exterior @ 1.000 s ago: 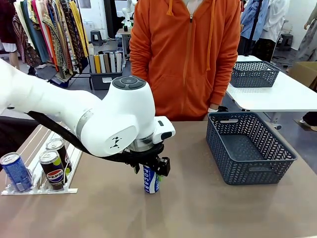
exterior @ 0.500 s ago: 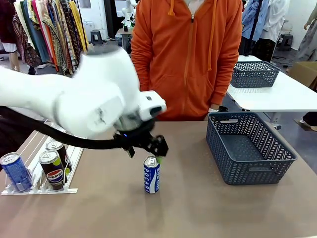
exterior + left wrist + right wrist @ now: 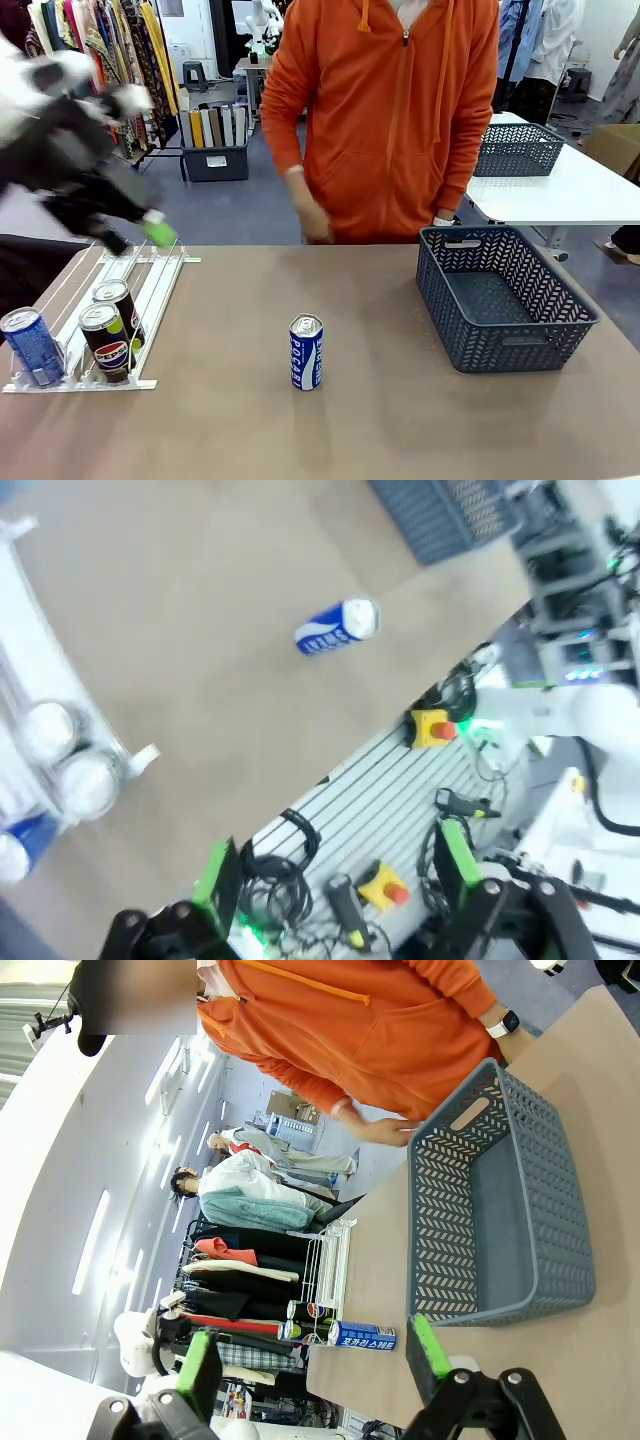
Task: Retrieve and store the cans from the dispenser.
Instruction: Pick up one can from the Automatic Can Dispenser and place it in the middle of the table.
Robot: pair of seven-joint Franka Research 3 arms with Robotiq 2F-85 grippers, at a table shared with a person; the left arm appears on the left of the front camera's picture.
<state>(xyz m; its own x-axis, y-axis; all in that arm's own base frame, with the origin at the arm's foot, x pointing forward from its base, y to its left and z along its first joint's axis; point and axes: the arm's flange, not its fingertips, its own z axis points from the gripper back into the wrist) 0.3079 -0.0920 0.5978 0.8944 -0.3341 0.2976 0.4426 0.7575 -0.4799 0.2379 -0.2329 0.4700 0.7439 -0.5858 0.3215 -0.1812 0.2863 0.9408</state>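
One blue can (image 3: 306, 352) stands upright alone in the middle of the table; it is also in the left wrist view (image 3: 338, 628) and the right wrist view (image 3: 362, 1336). The white dispenser (image 3: 150, 290) lies at the left and holds a blue can (image 3: 31, 346) and two black Pepsi cans (image 3: 105, 342) at its near end. My left gripper (image 3: 135, 238), motion-blurred, hangs over the dispenser's far end. Its fingers (image 3: 215, 875) are spread wide with nothing between them. My right gripper (image 3: 312, 1355) is open and holds nothing.
A dark grey lattice basket (image 3: 505, 295) sits at the right of the table with nothing in it. A person in an orange hoodie stands at the far edge, one hand (image 3: 315, 222) hanging above the table. A second basket (image 3: 513, 148) rests on a white table behind.
My left gripper opened and let go of the blue can at mid-table, then rose and swung left to the dispenser. The person's arm shifted and a hand now shows at the far edge.
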